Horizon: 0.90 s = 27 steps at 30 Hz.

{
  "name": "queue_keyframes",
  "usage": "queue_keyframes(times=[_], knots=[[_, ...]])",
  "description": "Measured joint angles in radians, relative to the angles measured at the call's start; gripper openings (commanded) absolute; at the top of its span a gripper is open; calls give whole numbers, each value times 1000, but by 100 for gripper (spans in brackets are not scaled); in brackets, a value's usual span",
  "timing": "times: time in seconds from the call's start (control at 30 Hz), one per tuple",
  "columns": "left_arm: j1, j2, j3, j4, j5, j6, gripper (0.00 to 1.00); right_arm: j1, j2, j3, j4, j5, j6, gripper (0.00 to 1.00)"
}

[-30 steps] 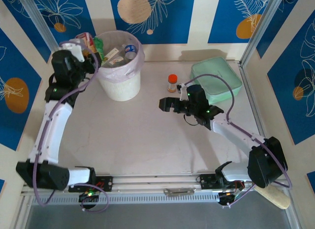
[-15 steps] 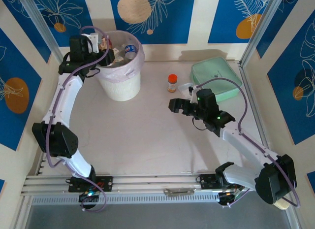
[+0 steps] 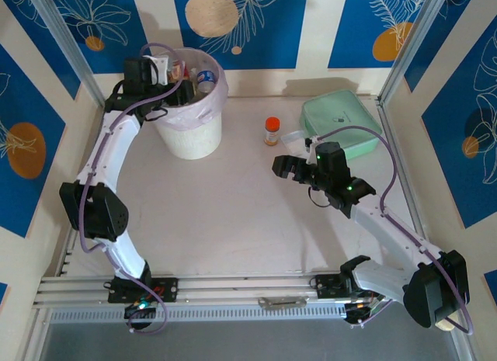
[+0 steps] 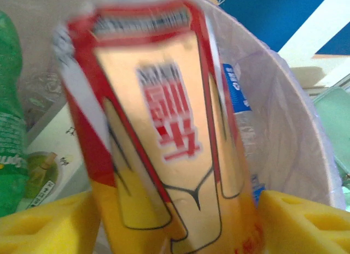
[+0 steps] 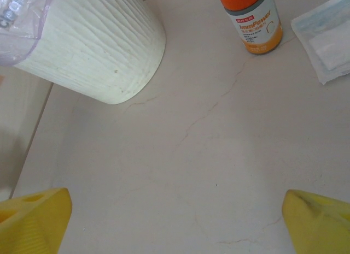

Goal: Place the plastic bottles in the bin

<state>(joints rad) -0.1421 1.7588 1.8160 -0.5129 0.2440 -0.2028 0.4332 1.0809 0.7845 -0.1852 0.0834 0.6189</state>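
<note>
A red-and-yellow labelled plastic bottle (image 4: pixel 164 128) stands between the yellow fingers of my left gripper (image 4: pixel 178 221), blurred, with a thin gap at the right pad. The jaws are open. This gripper (image 3: pixel 172 80) hangs over the left rim of the bin (image 3: pixel 190 132), a white bucket with a pale pink liner (image 4: pixel 295 128). Inside lie a green bottle (image 4: pixel 11 128), a clear blue-labelled bottle (image 4: pixel 235 87) and a blue-capped one (image 3: pixel 205 79). My right gripper (image 3: pixel 283 167) is open and empty above the table, its fingertips (image 5: pixel 38 216) spread wide.
A short orange bottle with a red cap (image 3: pixel 271 130) stands right of the bin, ahead of the right gripper (image 5: pixel 178 221). A mint-green case (image 3: pixel 342 124) lies at the back right, with a flat clear packet (image 5: pixel 325 41) beside it.
My left arm swung from the bin's left side to above its rim, and its jaws have widened round the red-labelled bottle. The right arm drew slightly right and nearer.
</note>
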Motion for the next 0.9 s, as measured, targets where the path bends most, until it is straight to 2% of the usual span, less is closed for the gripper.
queue_keyframes(times=[0.13, 0.3, 0.63, 0.9], knots=[[-4, -7, -3, 9, 0, -8, 100, -8, 0, -6, -3, 0, 0, 99], [-4, -120, -103, 65, -29, -18, 100, -37, 0, -9, -4, -1, -3, 99], [-4, -537, -554, 276, -229, -24, 100, -188, 95, 27, -15, 10, -97, 99], [-3, -769, -933, 374, -449, -38, 99, -308, 234, 46, 64, 114, -183, 99]])
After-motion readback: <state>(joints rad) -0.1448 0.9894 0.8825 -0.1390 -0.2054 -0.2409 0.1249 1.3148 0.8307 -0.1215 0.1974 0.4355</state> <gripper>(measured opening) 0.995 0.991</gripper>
